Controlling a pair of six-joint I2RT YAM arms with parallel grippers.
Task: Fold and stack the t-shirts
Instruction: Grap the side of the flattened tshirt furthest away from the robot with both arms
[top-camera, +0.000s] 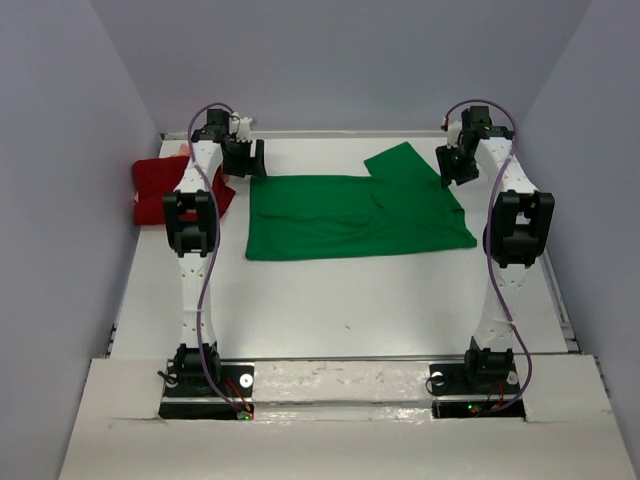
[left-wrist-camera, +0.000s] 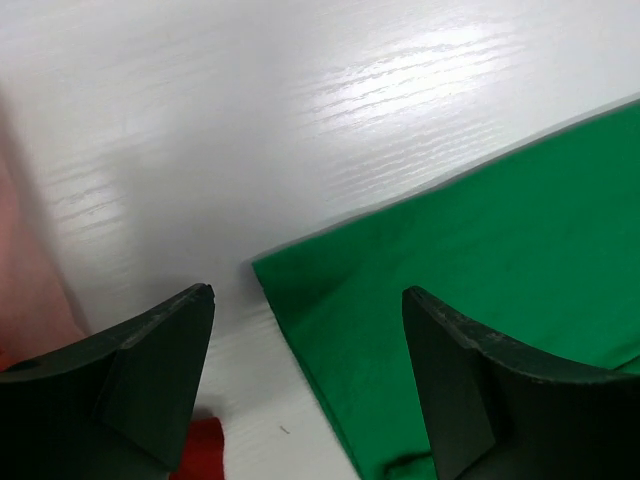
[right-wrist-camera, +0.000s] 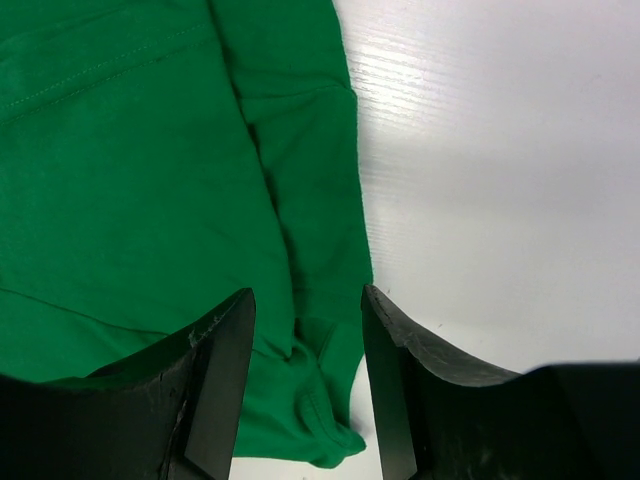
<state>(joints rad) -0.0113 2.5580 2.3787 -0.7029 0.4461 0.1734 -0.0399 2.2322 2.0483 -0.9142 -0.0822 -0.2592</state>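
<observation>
To the left of the green shirt (top-camera: 350, 215), the dark red shirt (top-camera: 165, 190) is lying bunched at the tabletop's (top-camera: 340, 300) edge. A sliver of pale pink cloth, likely the pink shirt (top-camera: 181, 148), is peeking out just behind it. Both are sitting apart from the green shirt, probably parked there so the middle is free for folding.

I am holding my left end effector (top-camera: 243, 158) above the green shirt's far left corner. Its two fingers (left-wrist-camera: 150, 370) are spread wide and gripping nothing. In the left wrist view the corner is falling between them, which suits a pinch straight down onto that point.

The green shirt itself is lying flat across the middle of the tabletop as a wide band. One sleeve is sticking out at its far right. It looks partly folded, so I judge the task to be at an early stage, with no stack begun.

I am hovering my right end effector (top-camera: 455, 165) over the green shirt's far right edge, beside that sleeve. Here the fingers (right-wrist-camera: 215, 380) are parted less widely, and nothing is clamped between them. The right wrist view shows the hem and a small curled end of cloth directly beneath the gap.

With one end effector at each far corner, I expect a matched grasp that lifts the far edge evenly. Catching only one layer at the right could drag the fold crooked.
</observation>
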